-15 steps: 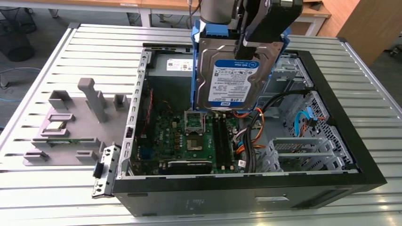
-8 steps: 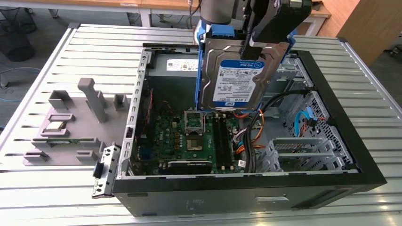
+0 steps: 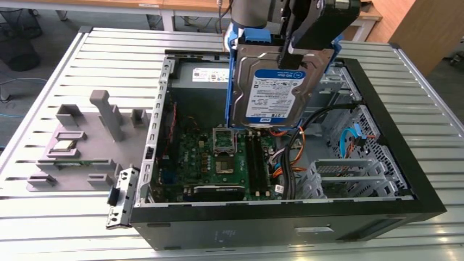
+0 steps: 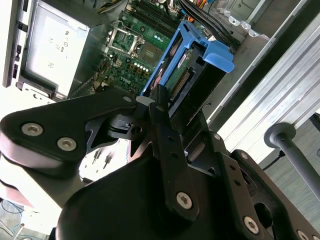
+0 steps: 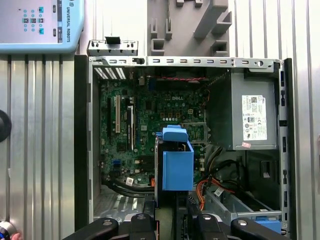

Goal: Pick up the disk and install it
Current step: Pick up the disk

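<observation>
The disk [image 3: 279, 92], a silver drive with a blue-and-white label in a blue caddy, hangs upright above the open computer case [image 3: 290, 209]. My gripper [image 3: 294, 57] is shut on its upper edge, with black fingers on either side. In the second wrist view the fingers [image 4: 159, 100] clamp the disk [image 4: 200, 55] edge-on over the motherboard. In the first wrist view the disk [image 5: 177, 162] shows as a blue block over the motherboard [image 5: 150, 115], with my gripper [image 5: 170, 220] right behind it.
The case lies on its side on a ribbed metal table [image 3: 108, 49]. Inside are a grey power supply [image 5: 252, 117], orange and black cables [image 3: 294, 157] and a metal drive cage [image 3: 348, 174]. A grey parts fixture [image 3: 80, 141] stands on the exterior view's left.
</observation>
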